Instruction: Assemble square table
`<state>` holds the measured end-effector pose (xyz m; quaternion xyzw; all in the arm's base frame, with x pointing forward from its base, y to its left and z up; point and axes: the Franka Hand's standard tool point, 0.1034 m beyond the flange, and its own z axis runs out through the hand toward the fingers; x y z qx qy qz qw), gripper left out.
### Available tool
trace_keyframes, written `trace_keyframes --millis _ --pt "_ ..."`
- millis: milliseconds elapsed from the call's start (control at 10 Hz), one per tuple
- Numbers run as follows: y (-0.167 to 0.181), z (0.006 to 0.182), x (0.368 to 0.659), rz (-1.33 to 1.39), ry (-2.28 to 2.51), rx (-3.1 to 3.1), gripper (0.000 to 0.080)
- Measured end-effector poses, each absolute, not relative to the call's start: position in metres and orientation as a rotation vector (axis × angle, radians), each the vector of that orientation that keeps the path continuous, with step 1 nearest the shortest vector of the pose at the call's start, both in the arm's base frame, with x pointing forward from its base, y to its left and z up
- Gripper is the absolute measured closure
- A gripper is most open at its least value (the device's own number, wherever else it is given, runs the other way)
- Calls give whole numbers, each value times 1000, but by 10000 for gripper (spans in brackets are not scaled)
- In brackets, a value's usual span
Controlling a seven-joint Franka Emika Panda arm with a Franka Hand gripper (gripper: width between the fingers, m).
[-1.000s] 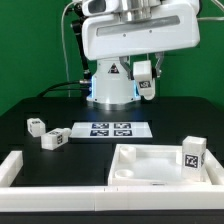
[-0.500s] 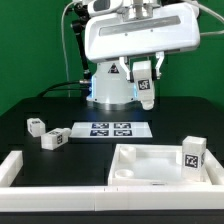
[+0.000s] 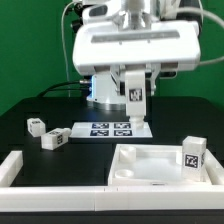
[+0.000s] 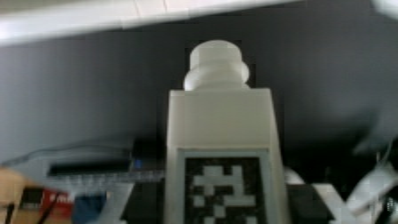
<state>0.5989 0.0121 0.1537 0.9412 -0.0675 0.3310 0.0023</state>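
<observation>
1 tagged leg [image 3: 135, 94], upright in air, jaws closed on it

Upturned white tabletop [image 3: 150, 165], corner leg [image 3: 193, 153] upright, held leg [image 3: 135, 97] aloft

A plain, smooth green backdrop [image 3: 30, 45] closes off the back of the scene in the exterior view, showing on both sides under even light. In front of it stands a desk [image 3: 165, 135] with a matte black top, softly lit so that shadows on it are faint. In the wrist view that dark top is blurred, with a pale grey band [image 4: 71, 20] bordering it and a smear of orange and red [image 4: 27, 192] elsewhere.
</observation>
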Motion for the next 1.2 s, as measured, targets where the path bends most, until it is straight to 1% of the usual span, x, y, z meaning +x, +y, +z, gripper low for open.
trace_keyframes --millis 100,200,300,400,700,1000,1200 --pt "12 157 602 1037 -214 2957 511" --pt "12 157 602 1039 -213 2955 511" --pt "10 151 600 1031 -206 2952 511" --pt "5 135 597 995 -205 2952 511" --pt "0 107 600 946 -210 2957 511" --pt "-6 89 593 895 -219 2964 511" --pt "-6 86 595 885 -220 2967 511"
